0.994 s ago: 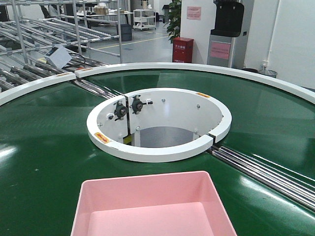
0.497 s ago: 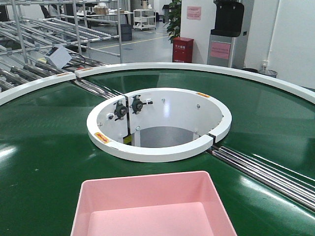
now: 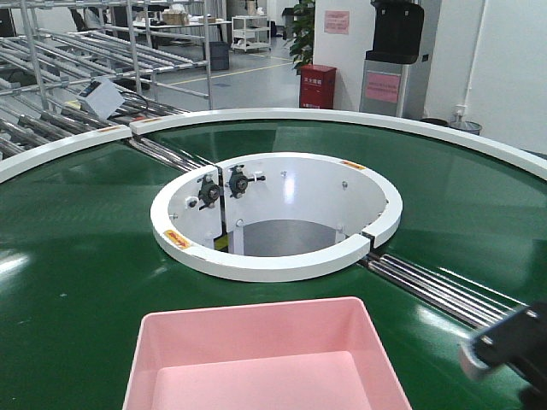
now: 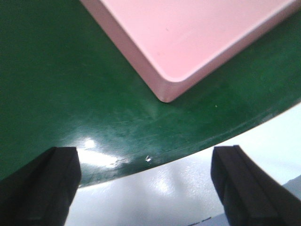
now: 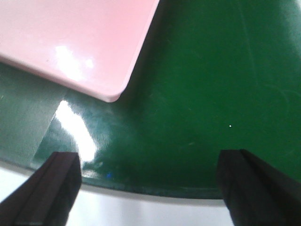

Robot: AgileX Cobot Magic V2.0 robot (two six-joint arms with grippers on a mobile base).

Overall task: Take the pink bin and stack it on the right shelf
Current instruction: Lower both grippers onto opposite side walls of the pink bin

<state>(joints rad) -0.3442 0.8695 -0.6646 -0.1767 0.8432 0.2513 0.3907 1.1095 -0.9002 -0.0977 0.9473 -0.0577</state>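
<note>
Pink bin low in the front view, open side up, flat on green belt, near end cut off by the frame. White ring around the central opening just beyond the far rim, apart from it. Steel rollers across the belt to the right. Blurred black-and-grey arm hardware at lower right edge, beside the bin; contact impossible to judge.

Left gripper: black fingers spread wide, nothing between them but belt and white border; bin corner ahead, clear of both tips. Right gripper: same wide spread, empty, over belt near its white edge; bin's rounded corner up and to the left, untouched.
</note>
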